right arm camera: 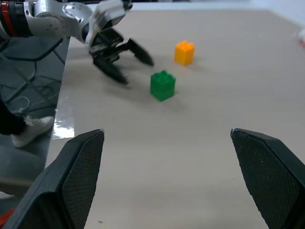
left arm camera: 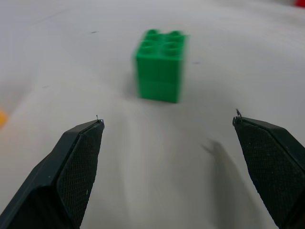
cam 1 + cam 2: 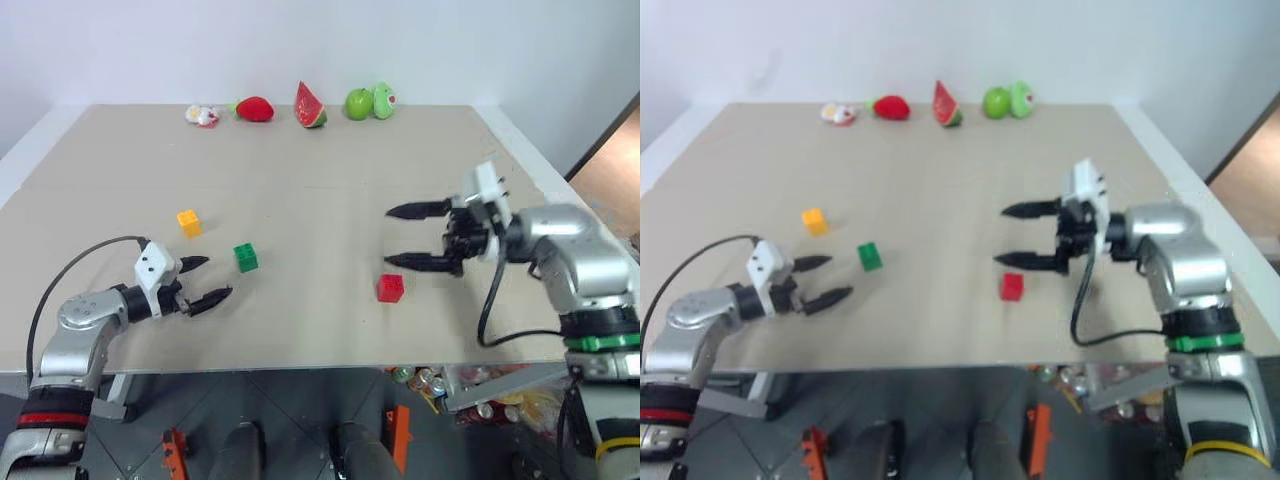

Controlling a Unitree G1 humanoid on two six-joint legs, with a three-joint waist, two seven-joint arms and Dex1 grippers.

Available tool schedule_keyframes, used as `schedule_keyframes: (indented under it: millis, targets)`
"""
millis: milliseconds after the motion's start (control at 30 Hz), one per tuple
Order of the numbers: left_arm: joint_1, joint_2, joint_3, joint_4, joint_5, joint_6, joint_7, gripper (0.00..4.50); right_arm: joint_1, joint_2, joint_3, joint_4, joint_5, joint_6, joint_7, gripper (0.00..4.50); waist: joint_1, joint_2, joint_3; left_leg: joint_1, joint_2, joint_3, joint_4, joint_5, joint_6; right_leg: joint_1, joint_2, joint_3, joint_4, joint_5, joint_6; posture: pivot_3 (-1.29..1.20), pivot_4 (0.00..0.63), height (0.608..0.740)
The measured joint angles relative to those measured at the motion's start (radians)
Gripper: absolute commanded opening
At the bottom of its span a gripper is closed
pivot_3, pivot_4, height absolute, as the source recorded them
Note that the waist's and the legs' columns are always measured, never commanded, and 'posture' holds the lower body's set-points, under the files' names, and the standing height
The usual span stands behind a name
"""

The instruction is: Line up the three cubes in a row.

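Nearest the desk's (image 3: 300,330) front edge, the red cube (image 3: 390,288) sits upright on the bare top, right of the middle. The left gripper (image 3: 208,281) hangs low over the front left part of the desk, its two black fingers spread wide with nothing between them. It points at the green cube (image 3: 246,257), which stands just ahead of the fingertips without touching them; in the left wrist view that cube (image 2: 160,66) is centred between the parted fingers (image 2: 76,162), studs up.

The right gripper (image 3: 398,237) is raised above the desk on the right, turned toward the left, its fingers also wide apart and empty. The red cube lies just below and in front of the lower fingertip, apparently clear of it, though the gap is hard to judge from the head camera.

A little farther back and to the left of the green cube stands the orange cube (image 3: 189,222), close to it but apart. The three cubes form no row: orange and green make a short diagonal on the left, and red lies well apart to the right.

Along the far edge stand the toys: a small white figure (image 3: 202,116), a strawberry (image 3: 255,109), a watermelon slice (image 3: 309,106), a green apple (image 3: 358,103) and another green toy (image 3: 384,100) touching it.
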Motion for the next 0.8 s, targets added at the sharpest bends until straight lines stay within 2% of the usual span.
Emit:
schedule_keyframes:
  millis: [200,700,733,800]
  targets:
    - [-0.079,-0.039,-0.029,0.102,0.014,-0.032,-0.009,4.5,0.03,0.011,-0.002,-0.067,0.012,0.039,-0.045,4.4,0.0,0.0,0.0,0.0,0.0,0.0,0.001,0.0,0.0,0.0,0.001,0.0,0.0,0.001,0.0,0.0,0.15,0.74]
    - [-0.244,-0.105,-0.069,0.292,0.061,-0.076,-0.024,4.5,0.047,0.008,-0.016,-0.069,0.012,0.045,-0.067,4.4,0.0,0.0,0.0,0.0,0.0,0.0,0.001,0.0,0.0,0.001,0.002,0.0,0.0,0.001,0.001,0.0,0.15,0.74]
    - [-0.25,-0.112,-0.069,0.302,0.065,-0.078,-0.032,3.89,0.049,0.008,-0.017,-0.069,0.012,0.044,-0.069,4.49,0.0,0.0,0.0,0.0,0.0,0.0,0.001,0.0,0.0,0.001,0.002,0.0,0.0,0.001,0.001,0.0,0.15,0.74]
    - [-0.254,-0.12,-0.073,0.312,0.07,-0.086,-0.04,3.31,0.053,0.008,-0.017,-0.07,0.012,0.044,-0.073,4.49,0.0,0.0,0.0,0.0,0.0,0.0,0.001,0.0,0.0,0.001,0.002,0.0,0.0,0.001,0.001,0.0,0.15,0.74]
